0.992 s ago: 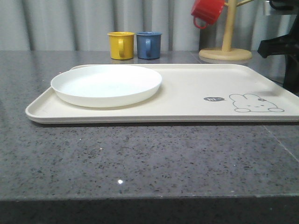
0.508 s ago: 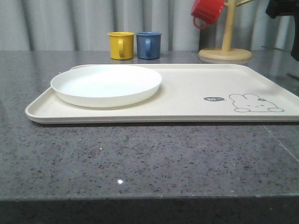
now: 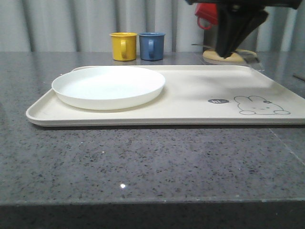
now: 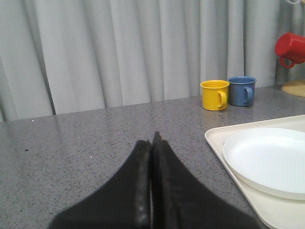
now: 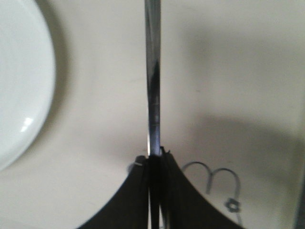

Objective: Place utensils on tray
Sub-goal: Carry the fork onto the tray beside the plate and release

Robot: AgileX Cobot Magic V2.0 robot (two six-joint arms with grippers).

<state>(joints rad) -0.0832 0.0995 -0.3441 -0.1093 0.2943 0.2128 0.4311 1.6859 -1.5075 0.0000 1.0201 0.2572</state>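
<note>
Utensil (image 5: 153, 76) type unclear, far end cut off; tray (image 3: 190, 102) right edge cropped

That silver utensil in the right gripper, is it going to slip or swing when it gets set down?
The utensil looks like slim polished metal, so probably stiff, yet slippery. The right gripper pinches only one end, so it may pivot. Above the smooth tray, it could slide on release.

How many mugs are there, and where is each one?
3. The yellow metal mug and blue metal mug stand side by side on the grey counter behind the cream tray. The red mug hangs on the wooden stand, partly hidden in the front view.
</note>
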